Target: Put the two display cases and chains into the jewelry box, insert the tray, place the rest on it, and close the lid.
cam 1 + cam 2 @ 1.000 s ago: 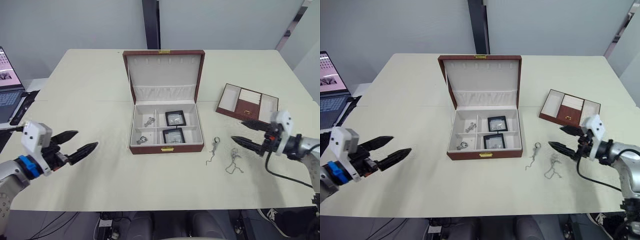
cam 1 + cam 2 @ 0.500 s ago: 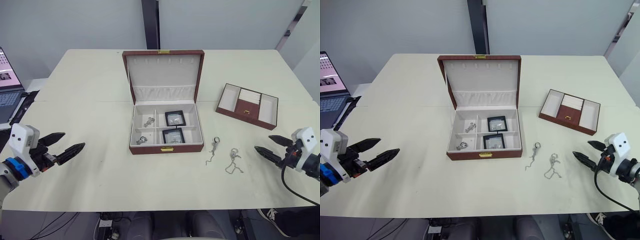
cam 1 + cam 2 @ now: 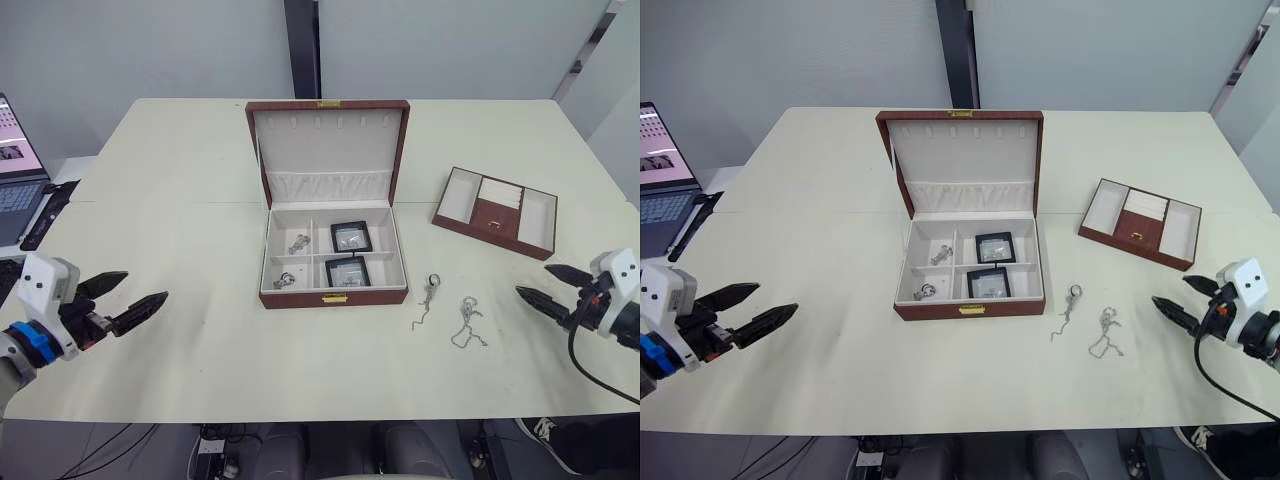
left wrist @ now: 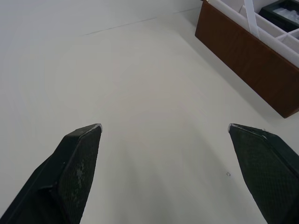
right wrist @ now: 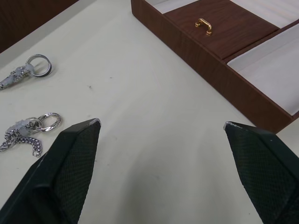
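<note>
The jewelry box [image 3: 333,296] stands mid-table, its lid [image 3: 328,150] upright. Both display cases [image 3: 351,236] [image 3: 347,271] lie in its right compartments. Two chains [image 3: 298,242] [image 3: 284,280] lie in its left ones. On the table right of the box are two more chains [image 3: 428,298] [image 3: 466,322]. The tray [image 3: 482,231] sits at the right rear. My right gripper [image 3: 532,280] is open, a short way right of the loose chains [image 5: 28,74]. Far to the left of the box, my left gripper [image 3: 147,285] hangs open and holds nothing.
A laptop [image 3: 12,170] sits off the table's left edge. Bare tabletop stretches between my left gripper and the box corner [image 4: 252,56]. The tray's wall [image 5: 205,65] with its gold pull stands just beyond my right gripper.
My right gripper has pulled back from beside the loose chains toward the table's right edge. My left gripper has drawn back to the left. Both stay open.
</note>
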You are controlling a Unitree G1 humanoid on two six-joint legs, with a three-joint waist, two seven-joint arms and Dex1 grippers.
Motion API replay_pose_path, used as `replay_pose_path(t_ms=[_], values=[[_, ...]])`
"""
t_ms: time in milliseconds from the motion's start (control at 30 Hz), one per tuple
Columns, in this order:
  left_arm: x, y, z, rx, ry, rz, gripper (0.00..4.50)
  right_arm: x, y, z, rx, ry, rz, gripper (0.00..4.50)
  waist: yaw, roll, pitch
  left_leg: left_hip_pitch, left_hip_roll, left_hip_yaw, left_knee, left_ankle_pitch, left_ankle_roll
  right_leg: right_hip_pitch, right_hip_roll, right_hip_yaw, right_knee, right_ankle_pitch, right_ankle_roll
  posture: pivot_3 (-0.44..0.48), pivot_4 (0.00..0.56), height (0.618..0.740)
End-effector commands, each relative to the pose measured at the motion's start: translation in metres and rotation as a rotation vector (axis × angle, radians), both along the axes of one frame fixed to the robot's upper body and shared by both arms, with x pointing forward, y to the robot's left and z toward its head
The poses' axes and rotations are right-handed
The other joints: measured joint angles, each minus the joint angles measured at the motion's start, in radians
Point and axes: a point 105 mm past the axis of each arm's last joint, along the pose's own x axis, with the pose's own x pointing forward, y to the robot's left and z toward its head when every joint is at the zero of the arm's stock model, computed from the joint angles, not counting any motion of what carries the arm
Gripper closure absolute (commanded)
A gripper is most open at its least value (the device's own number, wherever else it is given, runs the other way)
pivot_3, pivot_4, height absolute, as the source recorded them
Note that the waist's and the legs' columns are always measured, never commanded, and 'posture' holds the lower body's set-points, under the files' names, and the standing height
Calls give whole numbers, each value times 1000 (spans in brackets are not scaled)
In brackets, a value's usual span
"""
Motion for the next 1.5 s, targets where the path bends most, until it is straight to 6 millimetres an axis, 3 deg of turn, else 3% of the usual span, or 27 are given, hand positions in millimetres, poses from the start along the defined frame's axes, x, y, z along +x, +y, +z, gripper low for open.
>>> replay_pose_path(t_ms=[33, 133, 300, 400, 600, 933, 1167, 1467, 1500], values=[[-1, 1, 15, 26, -62, 4, 0, 2, -1, 14, -26, -37, 20, 18, 0, 0, 0, 0, 0, 0, 0, 0, 0, 0, 0, 0, 0, 0, 0, 0, 150, 740], [0, -5, 19, 31, -62, -26, 0, 2, 1, 19, -37, -35, 57, 18, 0, 0, 0, 0, 0, 0, 0, 0, 0, 0, 0, 0, 0, 0, 0, 0, 150, 740], [8, -31, 34, 27, -93, -136, 0, 7, 11, 41, -40, -23, 154, 18, 0, 0, 0, 0, 0, 0, 0, 0, 0, 0, 0, 0, 1, 0, 0, 0, 150, 740], [13, -60, 39, 37, -94, -253, 0, 10, 14, 51, -82, 11, 230, 18, 0, 0, 0, 0, 0, 0, 1, 0, 0, 0, 0, 0, 0, 0, 0, 0, 150, 740], [24, -136, 54, 23, -138, -588, 0, 30, 6, 70, -194, 61, 310, 18, 0, 0, 0, 0, -1, 1, 1, 0, 0, 0, 0, 0, 1, 0, 0, 0, 150, 740], [23, -227, 59, -34, -199, -977, 0, 63, -14, 52, -368, 199, 286, 18, -4, 0, 0, 0, -1, 4, 2, 1, -2, -1, 0, 1, 1, 0, 0, 0, 150, 740], [24, -244, 56, -54, -220, -1026, 0, 81, -10, 39, -387, 210, 240, 18, -9, 0, 0, -1, 0, 8, 2, 2, -4, -2, 0, 2, 1, 0, 0, 0, 150, 740], [25, -247, 56, -53, -255, -1001, 0, 98, 1, 24, -373, 198, 174, 18, -16, 0, 0, -1, 0, 9, 3, 3, -5, -2, 0, 3, 2, 0, 0, 0, 150, 740], [25, -246, 56, -51, -257, -997, 0, 98, 1, 23, -376, 198, 170, 393, -17, 0, 0, 0, 0, 8, 3, 3, -5, -2, 0, 3, 2, 0, 0, 0, 150, 740]])
